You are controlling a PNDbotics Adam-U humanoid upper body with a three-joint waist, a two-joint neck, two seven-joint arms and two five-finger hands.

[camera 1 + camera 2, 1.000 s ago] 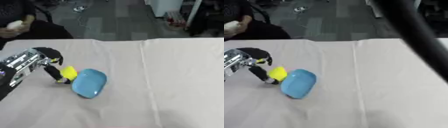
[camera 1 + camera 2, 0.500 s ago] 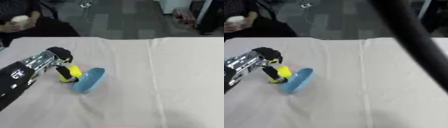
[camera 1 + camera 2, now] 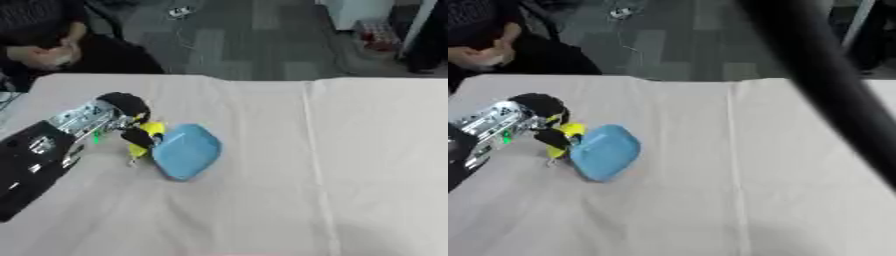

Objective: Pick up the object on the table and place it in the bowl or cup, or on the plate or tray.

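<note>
The left robot hand [image 3: 131, 127] reaches in from the left side of the counter [image 3: 350, 165], which is draped in a pale cloth, and its dark fingers are curled round a small yellow object [image 3: 149, 135]. That object sits right against the near-left rim of a blue dish [image 3: 186, 151], which is the only container in sight. Compared with half a second ago, the dish shows much more of its broad face: it then looked like a thin blue sliver seen almost edge-on, and now it reads as a rounded shape lying flatter, though the whole view has also shifted, so some of that change may come from the head tilting. The hand and the yellow object have stayed close at the dish's left edge throughout. This suggests the placing step is under way but not finished: the yellow thing appears to touch the rim rather than rest inside, and whether it is over or merely beside the dish cannot be told. The likely risk is that the hand pushes the dish along the cloth. The right robot hand shows in neither view; only a dark blurred bar crosses the right eye view.
</note>
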